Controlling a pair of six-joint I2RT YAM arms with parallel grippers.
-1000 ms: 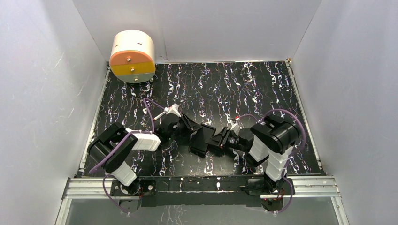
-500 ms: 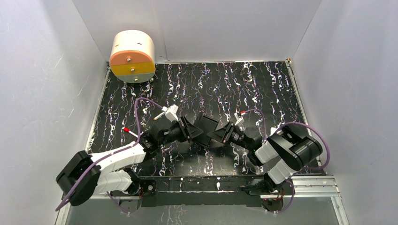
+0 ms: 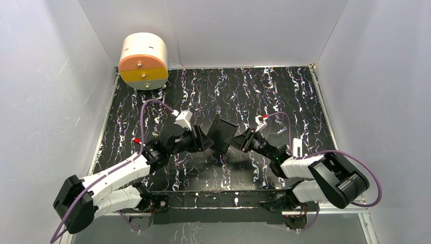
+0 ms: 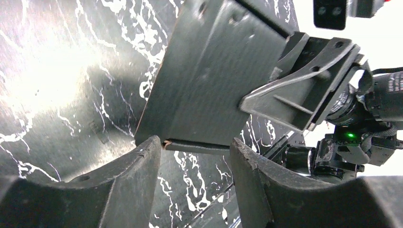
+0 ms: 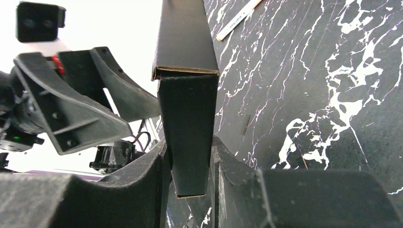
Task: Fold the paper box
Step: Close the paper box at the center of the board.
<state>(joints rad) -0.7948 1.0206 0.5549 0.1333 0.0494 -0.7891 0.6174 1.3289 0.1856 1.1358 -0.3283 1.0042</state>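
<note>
1. A matte black, thin-card paper box (image 3: 222, 133), partly folded, is being held over the middle of the black, white-veined marbled counter (image 3: 284, 91), between two robot arms.
2. The right end effector (image 5: 190, 147) is pinching the box's narrow end between its fingers.
3. The left end effector (image 4: 195, 145) is half open, its fingertips just beside the box's opposite edge without clamping it.
4. A cream and orange cylindrical drum (image 3: 144, 61) is sitting at the counter's far left corner.
</note>
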